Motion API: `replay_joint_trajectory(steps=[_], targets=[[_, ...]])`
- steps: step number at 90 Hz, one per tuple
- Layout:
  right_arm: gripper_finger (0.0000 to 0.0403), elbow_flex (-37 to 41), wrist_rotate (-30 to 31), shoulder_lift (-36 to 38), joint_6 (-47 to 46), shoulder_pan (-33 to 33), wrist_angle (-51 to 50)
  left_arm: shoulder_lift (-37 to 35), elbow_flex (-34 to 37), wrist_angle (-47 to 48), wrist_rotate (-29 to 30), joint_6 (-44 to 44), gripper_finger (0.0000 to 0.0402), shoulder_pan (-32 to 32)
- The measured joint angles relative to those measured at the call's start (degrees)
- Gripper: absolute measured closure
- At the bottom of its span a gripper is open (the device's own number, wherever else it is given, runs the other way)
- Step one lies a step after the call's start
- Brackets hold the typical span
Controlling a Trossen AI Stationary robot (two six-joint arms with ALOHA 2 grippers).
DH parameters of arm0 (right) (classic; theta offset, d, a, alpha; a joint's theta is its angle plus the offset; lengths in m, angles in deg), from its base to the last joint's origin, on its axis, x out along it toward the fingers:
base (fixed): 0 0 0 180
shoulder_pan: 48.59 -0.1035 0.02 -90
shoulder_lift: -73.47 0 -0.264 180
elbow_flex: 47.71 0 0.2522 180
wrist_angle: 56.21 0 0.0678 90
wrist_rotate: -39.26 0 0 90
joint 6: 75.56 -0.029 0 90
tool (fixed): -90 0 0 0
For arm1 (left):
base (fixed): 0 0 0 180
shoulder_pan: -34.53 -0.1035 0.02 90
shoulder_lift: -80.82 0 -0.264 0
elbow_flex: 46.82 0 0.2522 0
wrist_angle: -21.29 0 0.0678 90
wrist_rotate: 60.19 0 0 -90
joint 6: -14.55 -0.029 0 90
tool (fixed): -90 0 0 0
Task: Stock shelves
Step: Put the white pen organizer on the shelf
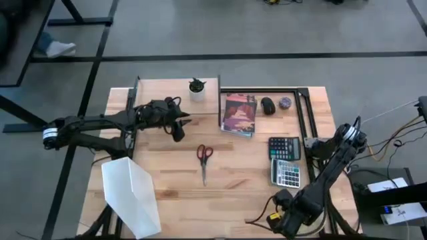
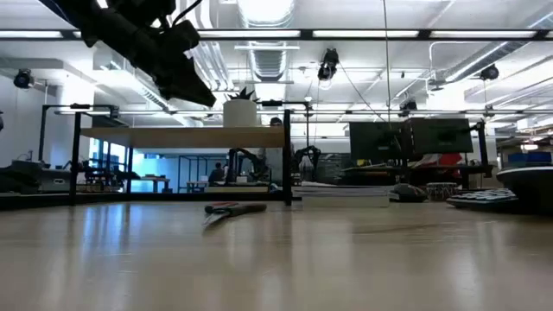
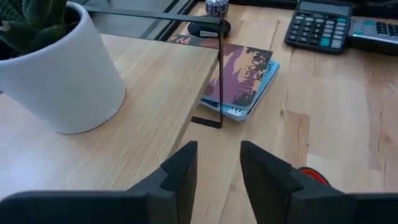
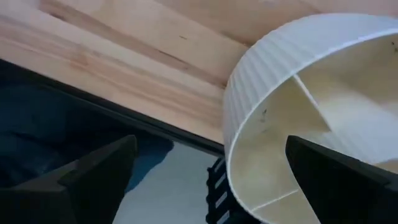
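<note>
Dark fingers of the left end effector fill the foreground of the left wrist view, parted by a narrow gap with nothing between them. It hangs above the tabletop just off the shelf's near edge, toward its right end.

From that end effector the shelf lies directly ahead at the back left of the tabletop, its long axis running side to side. A potted plant stands on the board near its right end. Past the shelf's black leg lies a book flat on the tabletop, just right of the shelf; its cover writing cannot be read. Scissors lie nearer the front, two calculators farther right.

The left arm is plainly the nearer to shelf and book. The right end effector waits at the front right corner, its fingers spread wide and empty beside a white ribbed tub.
</note>
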Motion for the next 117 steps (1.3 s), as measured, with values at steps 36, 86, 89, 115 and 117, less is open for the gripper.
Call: replay_joint_trajectory(steps=[36,86,89,115,117], targets=[[0.0049,0.04,0.03,-5.55,3.49,0.09,1.56,-0.01,0.00,-0.25,0.02,0.00,0.0276,0.00],[0.0271,0.04,-0.39,-6.55,5.02,0.17,1.91,-10.25,-0.87,-1.01,0.22,-0.20,0.0300,0.02],[0.0282,0.04,-0.40,-6.55,5.35,0.20,1.91,-11.12,-0.87,-1.01,0.22,-0.20,0.0299,0.02],[0.0382,0.20,1.11,-6.85,9.55,1.63,2.49,-18.44,-0.92,-0.85,0.22,1.97,0.0299,0.02],[0.0389,0.18,1.10,-6.84,10.18,1.83,2.54,-18.93,-0.92,-0.85,0.22,1.98,0.0300,0.02]])
